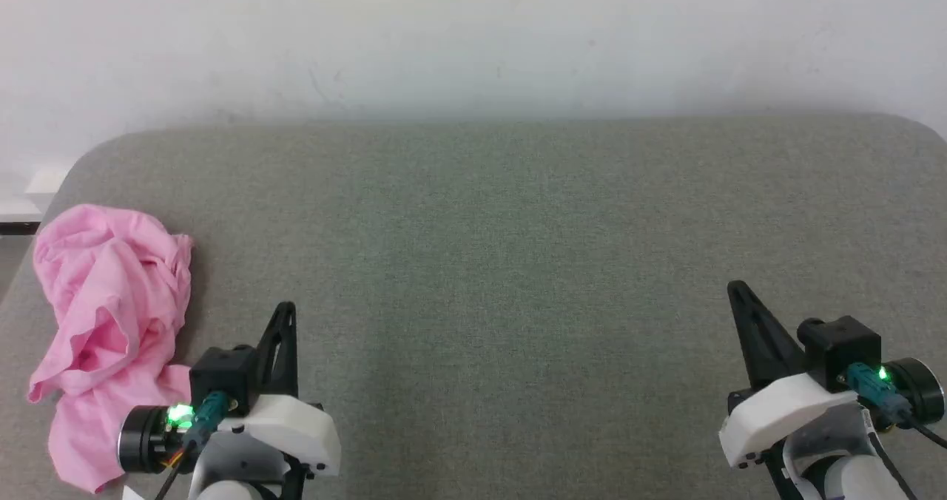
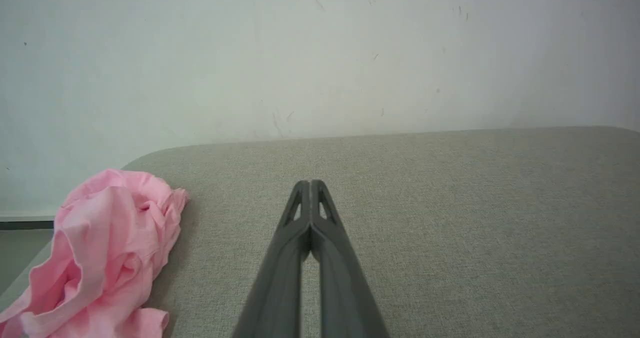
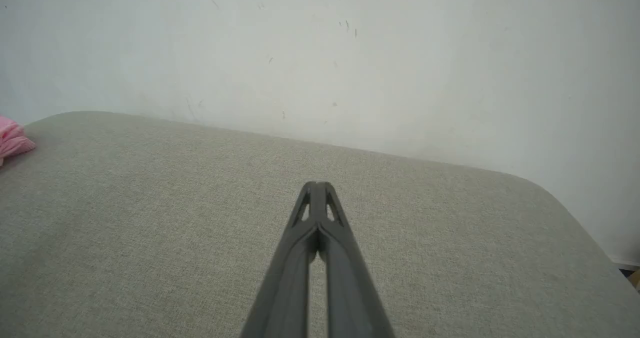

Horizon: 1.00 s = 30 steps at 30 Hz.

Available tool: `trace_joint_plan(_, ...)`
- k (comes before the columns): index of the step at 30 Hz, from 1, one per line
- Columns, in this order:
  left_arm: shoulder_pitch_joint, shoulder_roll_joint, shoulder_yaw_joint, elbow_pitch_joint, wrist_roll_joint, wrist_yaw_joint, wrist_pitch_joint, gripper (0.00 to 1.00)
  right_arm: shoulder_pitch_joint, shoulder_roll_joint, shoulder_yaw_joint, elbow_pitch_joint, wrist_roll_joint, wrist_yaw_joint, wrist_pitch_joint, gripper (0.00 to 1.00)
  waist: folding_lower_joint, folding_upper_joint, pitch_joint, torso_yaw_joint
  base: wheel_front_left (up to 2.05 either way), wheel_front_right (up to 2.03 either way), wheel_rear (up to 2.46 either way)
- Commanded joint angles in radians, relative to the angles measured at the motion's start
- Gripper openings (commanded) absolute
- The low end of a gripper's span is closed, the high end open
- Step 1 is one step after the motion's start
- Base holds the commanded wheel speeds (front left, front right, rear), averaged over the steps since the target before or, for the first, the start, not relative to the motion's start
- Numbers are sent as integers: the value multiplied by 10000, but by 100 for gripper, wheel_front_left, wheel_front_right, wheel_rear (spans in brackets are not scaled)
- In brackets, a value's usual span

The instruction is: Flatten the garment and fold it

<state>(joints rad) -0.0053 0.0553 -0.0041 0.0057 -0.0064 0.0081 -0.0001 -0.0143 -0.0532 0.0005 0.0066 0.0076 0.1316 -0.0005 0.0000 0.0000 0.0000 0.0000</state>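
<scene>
**A:** Jaws first, quick.

**B:** Left gripper (image 2: 310, 184): jaws clenched, the two long dark fingers pressed tip to tip with nothing between them. Right gripper (image 3: 315, 184): same, clenched on nothing. Both hover well above the near side of the desk (image 1: 518, 226), fingers pointing toward the wall (image 1: 473, 41).

**A:** And the garment?

**B:** The garment (image 1: 111, 322) is at the desk's far left, by the rounded corner, bunched in a heap. It sits just to the left of the left gripper, and the fingers aren't touching it. It's well apart from the right gripper.

**A:** Step?

**B:** My read is the very start. Nothing is grasped, nothing is flattened and no fold is made. The next move probably means swinging the left arm leftward, releasing the jaws, pinching an edge and dragging the heap toward the middle. There the right gripper could take a second corner.

**A:** Materials?

**B:** The garment is thin, soft, light pink cloth, full of loose folds and deep creases. It's limp, so I expect it to sag and shift when it's lifted. I can't make out a waistband or legs in the bundle. The desk has a grey-green woven cover, matte and flat, with rounded corners. The wall is white with small scuffs.
</scene>
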Motion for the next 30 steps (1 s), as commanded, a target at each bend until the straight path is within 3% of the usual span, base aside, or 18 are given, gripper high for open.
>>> trace_joint_plan(1,53,-51,41,-57,64,-81,1,0,143,30,-5,-66,-76,-9,5,0,0,0,0,0,0,0,0)
trace_joint_plan(26,53,-51,41,-57,64,-81,1,0,143,30,-5,-66,-76,-9,5,0,0,0,0,0,0,0,0)
trace_joint_plan(27,0,0,-2,4,-2,2,0,100,-4,-2,0,8,4,0,-2,100,0,0,0,0,0,0,0)
trace_joint_plan(30,-3,1,-17,18,-27,10,-20,100,-1,-5,-3,35,42,0,-21,100,0,0,1,0,0,0,0)
